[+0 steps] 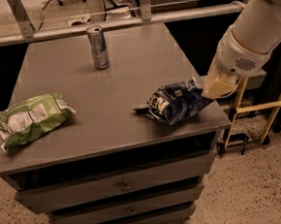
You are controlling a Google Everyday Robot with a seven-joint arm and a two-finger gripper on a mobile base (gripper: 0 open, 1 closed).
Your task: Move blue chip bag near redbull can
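Note:
The blue chip bag point(173, 101) lies crumpled near the table's front right corner. The redbull can point(98, 46) stands upright at the table's far middle, well away from the bag. My gripper point(215, 85), cream-coloured at the end of the white arm, is at the bag's right end, at or very close to its foil edge. Whether it touches or holds the bag does not show.
A light green chip bag point(31, 117) lies at the grey table's point(127, 71) front left. Drawers point(122, 186) sit below the tabletop. A metal rail point(123, 22) runs behind the table. A yellow-framed stand point(257, 108) is on the floor at the right.

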